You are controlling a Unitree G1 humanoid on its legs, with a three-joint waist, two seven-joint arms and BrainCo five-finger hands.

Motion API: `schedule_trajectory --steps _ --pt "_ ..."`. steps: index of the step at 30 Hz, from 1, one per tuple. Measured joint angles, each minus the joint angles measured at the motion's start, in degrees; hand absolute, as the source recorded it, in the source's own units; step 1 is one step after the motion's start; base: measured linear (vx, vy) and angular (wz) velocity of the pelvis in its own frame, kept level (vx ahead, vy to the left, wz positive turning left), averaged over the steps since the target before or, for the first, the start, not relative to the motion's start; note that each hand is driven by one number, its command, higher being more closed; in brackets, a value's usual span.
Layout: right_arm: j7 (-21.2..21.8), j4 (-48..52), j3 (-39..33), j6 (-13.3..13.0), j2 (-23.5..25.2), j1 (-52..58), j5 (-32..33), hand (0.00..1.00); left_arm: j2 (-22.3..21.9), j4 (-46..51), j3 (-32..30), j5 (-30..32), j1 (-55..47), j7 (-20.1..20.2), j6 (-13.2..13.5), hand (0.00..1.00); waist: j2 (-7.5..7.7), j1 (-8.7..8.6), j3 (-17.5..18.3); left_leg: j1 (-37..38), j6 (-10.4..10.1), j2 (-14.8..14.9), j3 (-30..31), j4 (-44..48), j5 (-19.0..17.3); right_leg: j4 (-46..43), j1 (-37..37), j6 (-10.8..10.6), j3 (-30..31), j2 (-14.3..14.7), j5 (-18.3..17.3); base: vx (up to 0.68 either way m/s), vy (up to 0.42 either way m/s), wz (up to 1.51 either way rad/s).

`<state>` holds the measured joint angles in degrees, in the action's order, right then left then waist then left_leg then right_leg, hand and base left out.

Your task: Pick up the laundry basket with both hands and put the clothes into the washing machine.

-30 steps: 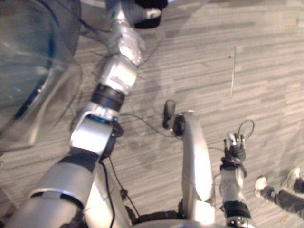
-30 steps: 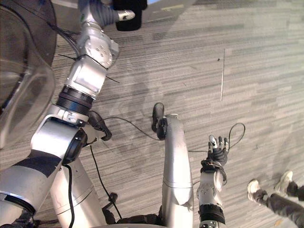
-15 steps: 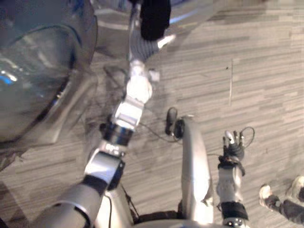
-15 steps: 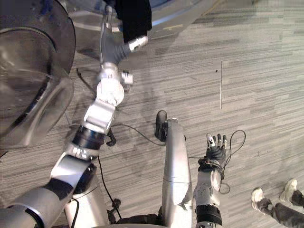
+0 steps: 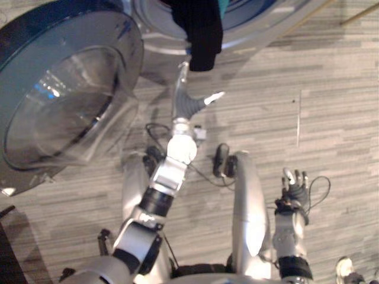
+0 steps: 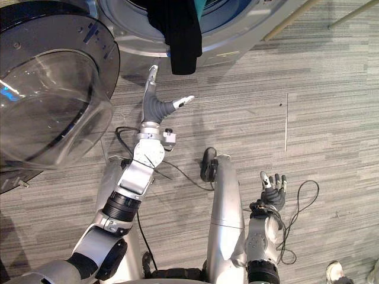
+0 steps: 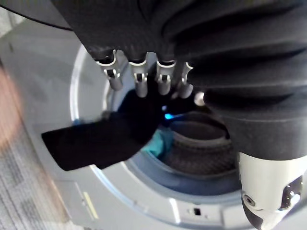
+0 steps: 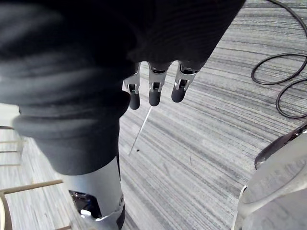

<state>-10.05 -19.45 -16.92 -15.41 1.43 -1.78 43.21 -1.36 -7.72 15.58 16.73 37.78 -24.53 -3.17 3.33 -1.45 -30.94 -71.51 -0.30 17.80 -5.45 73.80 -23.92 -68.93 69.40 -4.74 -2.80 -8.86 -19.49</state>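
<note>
The washing machine [image 6: 237, 35] stands at the top of the eye views with its drum open. A black garment [image 6: 177, 35] hangs out over the drum's rim, and a teal cloth [image 7: 158, 143] lies inside behind it. My left hand [image 6: 155, 106] is stretched up toward the machine just below the garment's hanging end, open, with straight fingers [image 7: 139, 81] and the thumb spread, touching nothing. My right hand [image 6: 272, 198] hangs low on the right over the carpet, open and empty, its fingers [image 8: 153, 91] relaxed.
The machine's round glass door [image 6: 47, 100] stands swung open on the left, close beside my left arm. Grey striped carpet [image 6: 331, 130] covers the floor to the right. A person's shoe [image 6: 333, 272] shows at the lower right corner.
The camera has tilted up, bringing the drum opening and most of the door into view. My left hand now sits below the black garment, apart from it. The right hand has kept its pose.
</note>
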Motion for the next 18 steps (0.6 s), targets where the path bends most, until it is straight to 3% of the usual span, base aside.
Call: schedule_trajectory --steps 11,18 --pt "0.01 -1.99 0.1 -0.12 -0.09 -0.12 0.16 0.0 0.04 -10.67 -2.4 3.84 12.49 -1.96 -1.89 0.0 -0.01 -0.87 -0.01 -1.54 0.23 1.47 -0.24 0.17 0.18 0.74 1.82 0.51 -0.02 1.29 0.51 -0.05 -0.056 -0.08" --pt "0.1 -2.13 2.32 -0.54 -0.6 -0.49 0.2 0.0 0.46 -19.57 -2.79 4.27 14.02 -1.79 -3.27 0.0 -0.04 -0.86 -0.06 -3.11 0.24 1.97 0.0 0.53 0.16 0.69 3.08 0.46 -0.22 1.71 0.54 -0.04 -0.044 -0.03"
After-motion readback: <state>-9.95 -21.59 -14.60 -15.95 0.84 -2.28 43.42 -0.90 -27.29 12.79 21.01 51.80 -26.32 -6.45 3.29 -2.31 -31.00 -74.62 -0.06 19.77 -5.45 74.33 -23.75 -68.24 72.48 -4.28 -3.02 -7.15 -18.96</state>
